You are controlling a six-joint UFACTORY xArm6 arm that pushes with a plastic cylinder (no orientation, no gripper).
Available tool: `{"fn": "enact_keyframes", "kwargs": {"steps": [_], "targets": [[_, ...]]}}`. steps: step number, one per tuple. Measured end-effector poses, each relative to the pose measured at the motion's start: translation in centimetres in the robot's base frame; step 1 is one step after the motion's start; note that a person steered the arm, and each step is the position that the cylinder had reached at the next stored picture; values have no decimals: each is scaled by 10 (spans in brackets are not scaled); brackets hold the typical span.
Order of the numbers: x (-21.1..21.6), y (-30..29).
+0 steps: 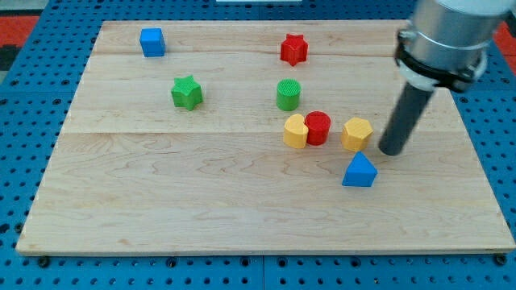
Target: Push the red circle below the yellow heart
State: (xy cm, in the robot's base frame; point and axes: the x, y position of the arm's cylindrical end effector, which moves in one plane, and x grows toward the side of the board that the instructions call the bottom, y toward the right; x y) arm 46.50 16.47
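Note:
The red circle (pixel 318 127) sits right of centre on the wooden board (pixel 161 201), touching the right side of the yellow heart (pixel 295 130). A yellow hexagon (pixel 356 134) lies just to the right of the red circle, a small gap apart. My tip (pixel 392 151) is on the board to the right of the yellow hexagon, close beside it, and above-right of a blue triangle (pixel 359 171). The rod leans up toward the view's top right.
A green circle (pixel 289 94) lies above the heart. A red star (pixel 294 49) is near the top edge. A green star (pixel 187 92) and a blue cube (pixel 151 42) are at the upper left. A blue pegboard surrounds the board.

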Motion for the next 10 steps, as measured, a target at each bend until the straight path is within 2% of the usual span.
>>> {"fn": "enact_keyframes", "kwargs": {"steps": [1,3,5,7,10], "targets": [[-42,-12],[-49,-114],[-47,-125],[-44,-94],[65,-96]]}}
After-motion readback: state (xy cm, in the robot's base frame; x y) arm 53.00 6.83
